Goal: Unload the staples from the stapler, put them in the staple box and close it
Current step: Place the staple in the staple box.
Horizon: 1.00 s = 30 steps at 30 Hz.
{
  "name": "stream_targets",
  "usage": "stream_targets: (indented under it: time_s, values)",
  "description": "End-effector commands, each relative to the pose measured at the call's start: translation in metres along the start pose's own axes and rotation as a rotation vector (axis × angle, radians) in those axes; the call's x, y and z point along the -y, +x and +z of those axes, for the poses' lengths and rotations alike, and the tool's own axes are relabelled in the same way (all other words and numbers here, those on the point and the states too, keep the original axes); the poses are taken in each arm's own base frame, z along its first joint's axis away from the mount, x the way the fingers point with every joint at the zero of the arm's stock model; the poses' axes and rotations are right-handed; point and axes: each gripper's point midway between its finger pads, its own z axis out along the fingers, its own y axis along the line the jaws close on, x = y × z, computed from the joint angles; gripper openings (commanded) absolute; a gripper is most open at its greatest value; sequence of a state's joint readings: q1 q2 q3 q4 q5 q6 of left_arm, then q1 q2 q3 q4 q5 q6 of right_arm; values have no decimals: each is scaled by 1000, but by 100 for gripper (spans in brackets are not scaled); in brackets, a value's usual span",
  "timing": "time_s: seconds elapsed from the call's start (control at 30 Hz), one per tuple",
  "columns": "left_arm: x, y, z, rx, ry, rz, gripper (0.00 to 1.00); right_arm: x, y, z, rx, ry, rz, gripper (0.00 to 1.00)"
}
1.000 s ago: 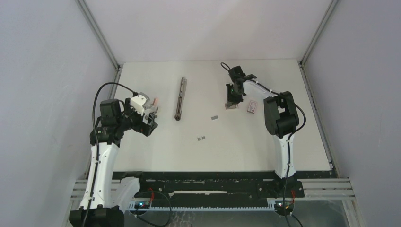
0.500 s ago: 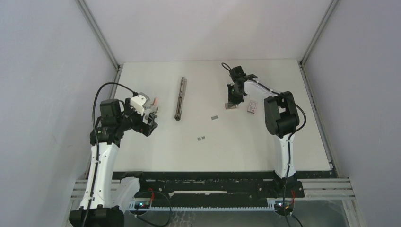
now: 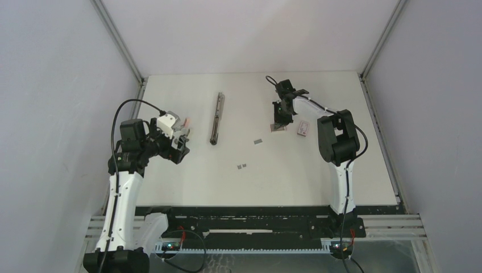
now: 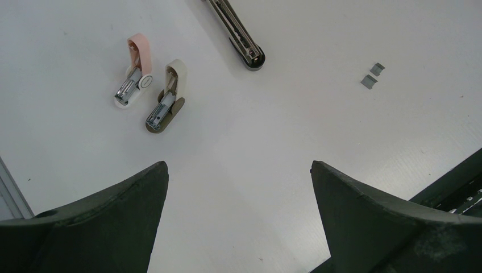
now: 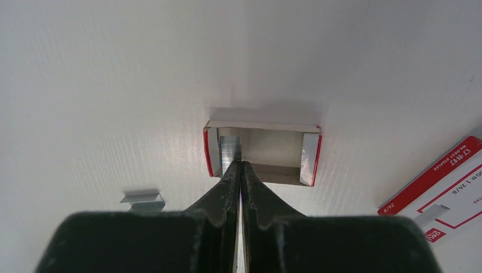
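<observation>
Nothing has moved: the right pincer (image 5: 240, 165) stays clenched, tips at a staple strip (image 5: 230, 149) in the open box (image 5: 267, 147) right of the stapler (image 3: 216, 118); the left pincer (image 4: 239, 166) hangs released left of it. Shut tips may nudge the box, spilling its strip.

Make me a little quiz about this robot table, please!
1. In the left wrist view, how many staple strips lie side by side near the stapler?
2. True or false: the left tool is shut.
3. The right tool has its tips at: A the stapler, B the open staple box, C a pencil.
Key: 1 two; 2 false; 3 B.
</observation>
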<state>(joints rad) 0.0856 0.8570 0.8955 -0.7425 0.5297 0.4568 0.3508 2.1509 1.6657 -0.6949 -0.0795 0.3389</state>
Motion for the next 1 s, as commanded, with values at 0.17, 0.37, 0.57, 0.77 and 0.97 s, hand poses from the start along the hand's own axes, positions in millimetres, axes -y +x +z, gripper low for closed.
stream_targets:
  time_s: [0.17, 0.37, 0.57, 0.77, 0.97]
  values:
    - [1, 3, 3, 13, 9, 13, 100, -8, -16, -4, 40, -11, -28, 0]
    - [1, 3, 3, 13, 7, 13, 100, -10, -16, -3, 38, -16, -30, 0]
    - [1, 3, 3, 13, 8, 13, 100, -11, -17, -2, 38, -15, -41, 0]
    - [1, 4, 3, 14, 8, 13, 100, -11, -14, -1, 28, -10, -50, 0]
    - [1, 3, 3, 14, 10, 14, 100, -10, -12, -4, 28, -10, -52, 0]
